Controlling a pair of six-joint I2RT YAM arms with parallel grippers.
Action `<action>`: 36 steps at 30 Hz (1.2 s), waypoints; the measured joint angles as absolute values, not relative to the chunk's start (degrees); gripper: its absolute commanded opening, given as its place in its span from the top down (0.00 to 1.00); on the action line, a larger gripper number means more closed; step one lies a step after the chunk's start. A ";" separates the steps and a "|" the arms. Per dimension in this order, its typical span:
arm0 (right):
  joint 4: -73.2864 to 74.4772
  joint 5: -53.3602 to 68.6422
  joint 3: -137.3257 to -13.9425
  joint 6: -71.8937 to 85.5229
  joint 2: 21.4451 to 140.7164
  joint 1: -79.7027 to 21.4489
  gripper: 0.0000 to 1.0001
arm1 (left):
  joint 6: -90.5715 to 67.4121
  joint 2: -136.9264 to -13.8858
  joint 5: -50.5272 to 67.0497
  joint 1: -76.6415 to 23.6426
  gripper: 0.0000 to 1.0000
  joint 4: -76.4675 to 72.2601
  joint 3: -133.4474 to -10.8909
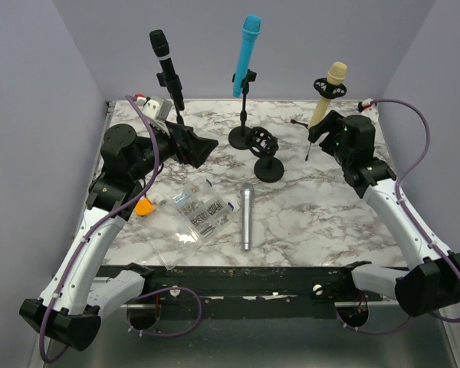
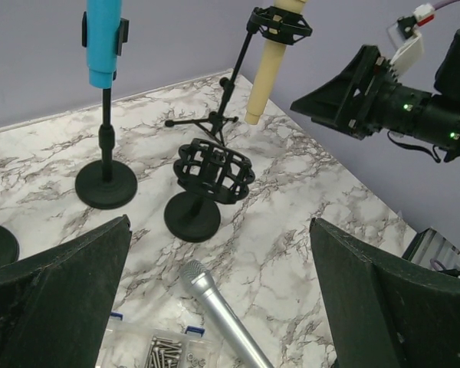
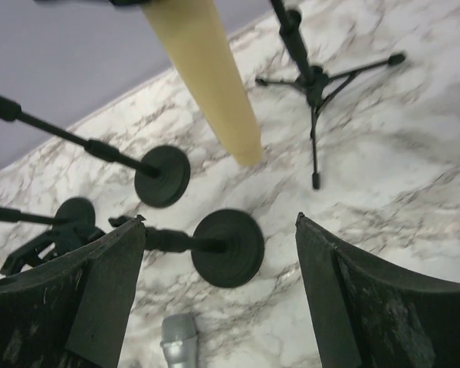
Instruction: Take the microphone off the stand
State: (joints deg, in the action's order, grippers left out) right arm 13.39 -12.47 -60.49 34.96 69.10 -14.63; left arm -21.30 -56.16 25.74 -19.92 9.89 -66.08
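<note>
Three microphones sit in stands at the back: a black one [image 1: 163, 61], a blue one [image 1: 247, 55] and a cream one [image 1: 327, 96] in a shock mount on a tripod stand [image 1: 313, 132]. A silver microphone [image 1: 246, 217] lies flat on the marble table, in front of an empty shock-mount stand [image 1: 265, 153]. My right gripper [image 1: 325, 129] is open, just beside and below the cream microphone [image 3: 207, 73]. My left gripper [image 1: 202, 151] is open and empty near the black stand, facing the empty mount [image 2: 211, 170] and silver microphone [image 2: 222, 313].
A clear plastic box of screws [image 1: 195, 212] and an orange item [image 1: 144, 207] lie at the front left of the table [image 1: 322, 215]. Grey walls close in the back and sides. The round stand bases [image 3: 228, 247] stand close together mid-table.
</note>
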 measured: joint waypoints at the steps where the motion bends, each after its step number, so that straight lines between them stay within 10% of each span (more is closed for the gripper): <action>1: 13.74 -13.85 -61.39 33.91 68.77 -14.63 0.20 | -21.32 -56.16 25.78 -19.92 0.01 9.89 -66.08; 36: 19.64 -29.15 -108.42 14.61 91.94 -14.68 0.10 | -21.91 -56.16 26.59 -19.11 0.01 9.87 -66.08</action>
State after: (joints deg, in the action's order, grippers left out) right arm 19.64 -29.15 -108.42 14.61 91.94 -14.68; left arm -21.91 -56.16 26.59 -19.11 9.87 -66.08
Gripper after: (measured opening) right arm 0.899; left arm 0.982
